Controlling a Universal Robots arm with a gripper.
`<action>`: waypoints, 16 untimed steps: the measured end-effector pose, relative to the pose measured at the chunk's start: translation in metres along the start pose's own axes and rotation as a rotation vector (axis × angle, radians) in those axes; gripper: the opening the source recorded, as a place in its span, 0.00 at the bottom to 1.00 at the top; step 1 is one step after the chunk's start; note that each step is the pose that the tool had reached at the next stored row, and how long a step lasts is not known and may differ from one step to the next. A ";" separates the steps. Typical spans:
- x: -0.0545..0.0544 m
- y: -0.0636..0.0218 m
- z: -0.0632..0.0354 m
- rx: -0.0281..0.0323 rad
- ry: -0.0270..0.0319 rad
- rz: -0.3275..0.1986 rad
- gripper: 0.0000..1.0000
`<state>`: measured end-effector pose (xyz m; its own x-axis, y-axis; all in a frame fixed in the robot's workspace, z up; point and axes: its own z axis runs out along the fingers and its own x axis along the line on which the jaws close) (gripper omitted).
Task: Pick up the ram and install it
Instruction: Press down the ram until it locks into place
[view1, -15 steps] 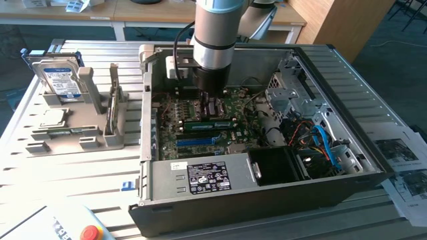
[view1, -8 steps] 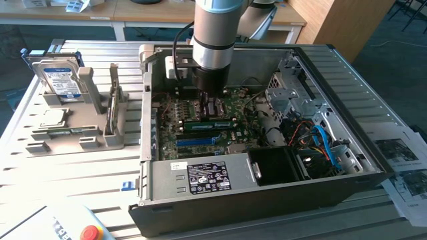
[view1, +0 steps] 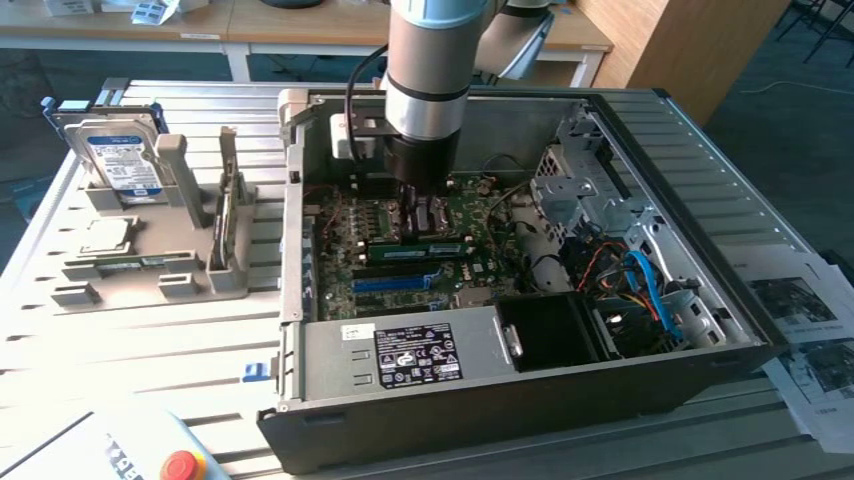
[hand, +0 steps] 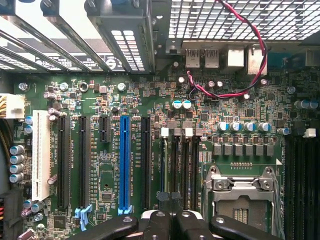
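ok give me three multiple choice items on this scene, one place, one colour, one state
1. Where does the hard drive stand? A on the floor B in the grey rack C on a chair
2. What colour is the long slot between black ones? A blue B red C yellow
3. How is the hand? A wide open B shut C holding a screwdriver
Answers: B, it stands upright in the rack, to the exterior view's left of the computer case; A, the wrist view shows it blue; B, its fingers meet.
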<state>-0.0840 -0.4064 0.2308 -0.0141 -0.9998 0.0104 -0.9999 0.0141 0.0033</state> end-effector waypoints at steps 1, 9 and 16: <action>0.000 0.0000 0.0000 0.0000 0.0000 0.000 0.10; 0.000 0.0000 0.0019 -0.0001 0.0001 0.000 0.10; 0.000 0.0000 0.0028 0.0001 -0.0001 0.000 0.10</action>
<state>-0.0840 -0.4064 0.2279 -0.0141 -0.9998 0.0103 -0.9999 0.0141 0.0032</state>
